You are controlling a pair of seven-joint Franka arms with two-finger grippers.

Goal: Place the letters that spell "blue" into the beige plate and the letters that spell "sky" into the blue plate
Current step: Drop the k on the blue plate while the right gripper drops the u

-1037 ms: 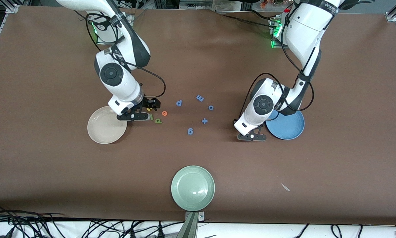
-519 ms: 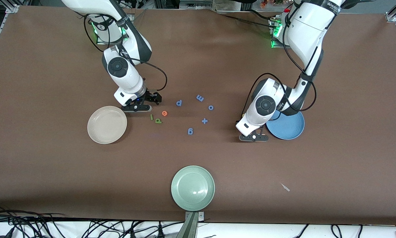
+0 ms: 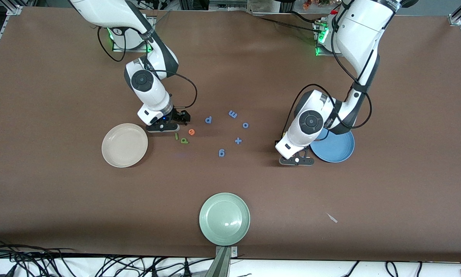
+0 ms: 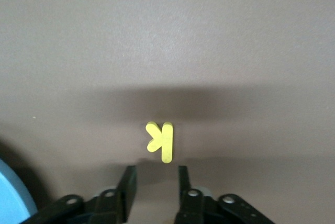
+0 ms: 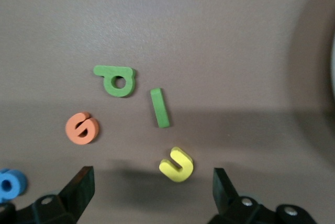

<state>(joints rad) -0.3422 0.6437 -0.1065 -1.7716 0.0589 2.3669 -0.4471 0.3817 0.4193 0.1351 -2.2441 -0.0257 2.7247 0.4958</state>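
In the right wrist view the olive-green b (image 5: 118, 80), the light green l (image 5: 160, 107), the orange e (image 5: 82, 128) and the yellow u (image 5: 176, 164) lie loose on the table. My right gripper (image 5: 152, 177) hangs open just over the u, holding nothing. The beige plate (image 3: 124, 145) sits beside it, toward the right arm's end. A yellow k (image 4: 160, 140) lies flat just ahead of my left gripper (image 4: 155, 171), whose jaws stand apart and hold nothing. The blue plate (image 3: 336, 148) lies beside that gripper (image 3: 296, 160), partly under the left arm.
Several all-blue letters (image 3: 221, 153) are scattered mid-table between the two grippers. A pale green plate (image 3: 224, 219) sits near the table's front edge. A small scrap (image 3: 332, 217) lies toward the left arm's end.
My right gripper has moved off the beige plate's rim to hang over the yellow u. The left gripper has shifted only slightly beside the blue plate.
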